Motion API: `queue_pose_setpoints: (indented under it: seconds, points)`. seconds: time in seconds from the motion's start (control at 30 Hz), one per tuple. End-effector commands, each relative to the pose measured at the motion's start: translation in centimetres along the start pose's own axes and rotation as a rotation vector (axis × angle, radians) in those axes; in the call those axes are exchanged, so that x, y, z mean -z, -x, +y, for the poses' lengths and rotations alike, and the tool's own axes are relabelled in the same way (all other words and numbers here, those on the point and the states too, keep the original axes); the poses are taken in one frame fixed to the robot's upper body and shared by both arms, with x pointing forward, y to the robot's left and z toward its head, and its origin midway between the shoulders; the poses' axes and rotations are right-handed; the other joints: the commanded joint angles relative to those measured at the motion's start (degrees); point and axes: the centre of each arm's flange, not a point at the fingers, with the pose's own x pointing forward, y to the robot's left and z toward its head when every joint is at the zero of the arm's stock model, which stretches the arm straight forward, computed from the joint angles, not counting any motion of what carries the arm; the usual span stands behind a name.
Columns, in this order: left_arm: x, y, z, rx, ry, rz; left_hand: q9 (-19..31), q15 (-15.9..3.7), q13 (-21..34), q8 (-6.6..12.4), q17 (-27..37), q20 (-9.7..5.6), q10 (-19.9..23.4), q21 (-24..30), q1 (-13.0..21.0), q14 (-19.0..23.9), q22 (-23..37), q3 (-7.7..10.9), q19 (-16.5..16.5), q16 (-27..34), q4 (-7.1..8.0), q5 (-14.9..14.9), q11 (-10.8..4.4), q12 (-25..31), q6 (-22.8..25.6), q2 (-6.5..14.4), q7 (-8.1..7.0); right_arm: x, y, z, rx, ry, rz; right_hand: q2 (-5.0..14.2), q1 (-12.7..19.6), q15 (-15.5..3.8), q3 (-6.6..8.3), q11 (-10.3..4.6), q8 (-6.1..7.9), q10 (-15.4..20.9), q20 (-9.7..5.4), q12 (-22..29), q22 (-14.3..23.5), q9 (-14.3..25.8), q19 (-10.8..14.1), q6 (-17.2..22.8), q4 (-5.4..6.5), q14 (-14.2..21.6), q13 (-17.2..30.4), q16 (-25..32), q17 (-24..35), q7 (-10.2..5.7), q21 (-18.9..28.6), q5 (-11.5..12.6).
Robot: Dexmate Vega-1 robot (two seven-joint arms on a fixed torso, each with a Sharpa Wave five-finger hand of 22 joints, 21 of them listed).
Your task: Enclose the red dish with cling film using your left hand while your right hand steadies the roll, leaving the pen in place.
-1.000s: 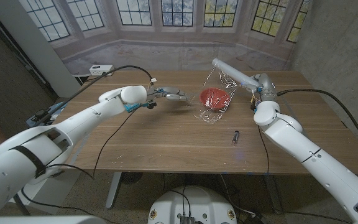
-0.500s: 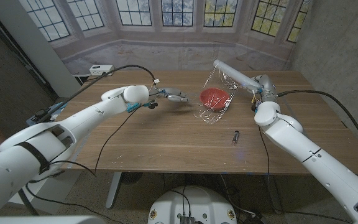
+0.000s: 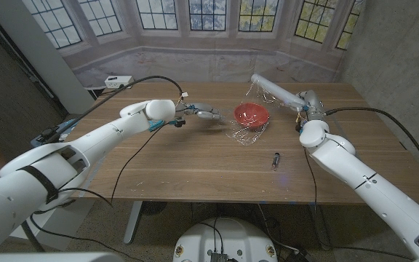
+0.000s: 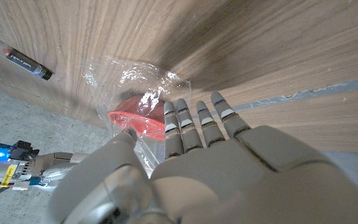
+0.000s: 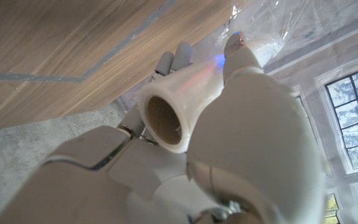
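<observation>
The red dish (image 3: pixel 252 114) is seen on the far part of the worktop (image 3: pixel 195 160), between the two arms, with cling film (image 3: pixel 247 131) draped over it and trailing onto the wood on its near side. The roll (image 3: pixel 275 89) is gripped by the right hand (image 3: pixel 305 102) just right of the dish. It is held raised, its long axis running from that hand leftward and away, so that the sheet stays stretched from roll to dish; in the right wrist view the fingers are seen wrapped round the tube. The left hand (image 3: pixel 204 112) is held just left of the dish, fingers straight and close together, nothing in them, pointing right toward the film's edge, presumably to press it down. The pen (image 3: pixel 275 160) lies near and right of the dish, apart from the film.
</observation>
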Motion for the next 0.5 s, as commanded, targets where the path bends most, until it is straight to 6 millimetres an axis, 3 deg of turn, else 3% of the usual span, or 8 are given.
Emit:
queue_pose_setpoints:
  seconds: [0.03, 0.5]
  points:
    - [0.01, 0.09, -0.08, 0.005, 0.003, 0.012, 0.0, 0.22, 0.1, 0.46, 0.2, -0.11, 0.2, -0.4, -0.6, 0.3, 0.1, 0.31, 0.1, 0.2, 0.25, 0.3, -0.15, 0.0, 0.2, -0.2, 0.21, 1.06, -0.70, 0.31, -0.014, 0.004, 0.020, 7.61, 0.1, -6.32, 0.03, -7.69, 0.25, 8.1, -1.62, 0.2, -0.1, 0.2, -0.3, 9.6, 0.07, 1.8, 0.1, -0.2, 0.2, -9.22, 0.5, 0.3]
    - [-0.02, 0.11, -0.18, 0.007, 0.006, 0.021, 0.0, 0.16, -0.1, 0.51, 0.1, -0.12, 0.1, -0.5, -1.1, 0.3, 0.1, 0.52, 0.2, 0.2, 0.21, 0.3, -0.04, 0.1, 0.2, -0.2, 0.19, 1.87, -1.23, 0.68, -0.025, 0.001, 0.033, 7.66, 0.1, -6.24, -0.03, -7.74, 0.10, 8.1, -1.71, 0.2, -0.1, 0.2, -0.5, 9.5, 0.12, 1.9, 0.2, -0.2, 0.3, -9.26, 0.6, 0.3]
